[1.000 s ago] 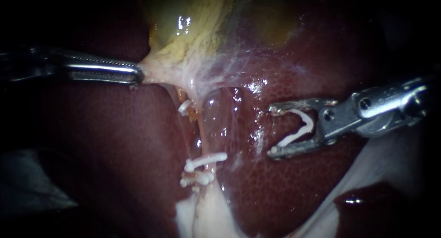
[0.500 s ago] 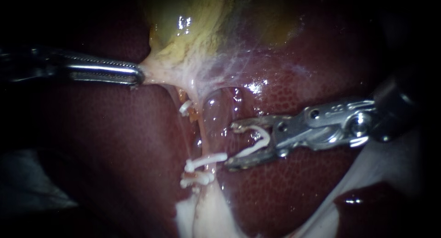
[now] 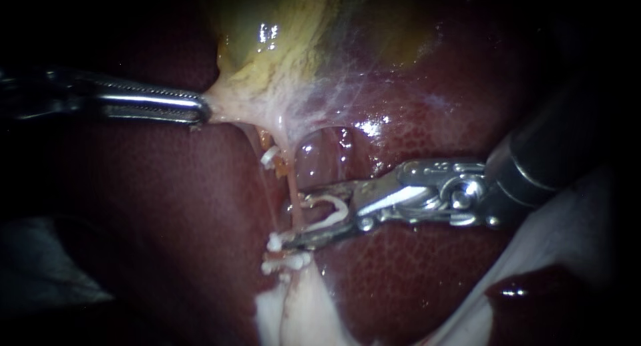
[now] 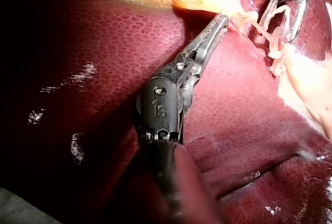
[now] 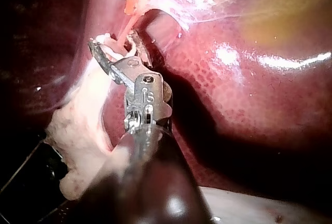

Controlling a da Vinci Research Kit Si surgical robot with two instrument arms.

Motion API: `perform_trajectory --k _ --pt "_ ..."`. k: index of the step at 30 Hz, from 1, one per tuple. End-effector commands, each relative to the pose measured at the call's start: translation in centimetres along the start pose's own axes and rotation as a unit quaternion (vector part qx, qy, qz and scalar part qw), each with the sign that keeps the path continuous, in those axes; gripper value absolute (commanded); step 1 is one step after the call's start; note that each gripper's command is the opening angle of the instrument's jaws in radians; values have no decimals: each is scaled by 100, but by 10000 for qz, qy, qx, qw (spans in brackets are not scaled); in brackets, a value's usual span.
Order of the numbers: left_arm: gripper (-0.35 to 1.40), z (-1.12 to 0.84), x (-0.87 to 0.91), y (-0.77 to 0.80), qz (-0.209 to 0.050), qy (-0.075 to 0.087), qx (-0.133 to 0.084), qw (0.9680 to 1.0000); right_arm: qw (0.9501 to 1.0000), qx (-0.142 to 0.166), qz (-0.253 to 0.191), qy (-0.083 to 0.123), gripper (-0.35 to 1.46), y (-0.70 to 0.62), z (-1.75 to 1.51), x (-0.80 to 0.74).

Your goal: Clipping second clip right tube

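Your left instrument (image 3: 200, 109) has its jaws clamped on the gallbladder (image 3: 267, 59) edge, and the right tube (image 3: 292, 186), thin, soft and probably easy to tear, sits at the mouth of your right instrument (image 3: 297, 220), whose wide-apart jaws cradle an open clip (image 3: 332, 211), so straddle it mid-length and squeeze gently.

Noted: left instrument (image 3: 200, 111) has its shaft entering level from the left. Its hand is narrow, both jaws pressed together on a fold of the gallbladder (image 3: 230, 99). The right instrument (image 3: 297, 219) shaft comes down from upper right, wrist bent so the hand points left. Its jaws are spread, with a white clip (image 3: 332, 211) seated against both. The hands are well apart.
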Motion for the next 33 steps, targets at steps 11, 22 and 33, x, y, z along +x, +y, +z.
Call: perform_trajectory --k 11,22,33 --pt "-35 1 0 0 -1 0 4 10000 9928 811 692 549 50 3 16 -1" --pt "-35 1 0 0 0 0 4 10000 9836 1325 966 755 50 0 18 0" --pt "-35 2 -1 0 1 0 7 10000 9779 1636 1013 812 49 -4 22 1"
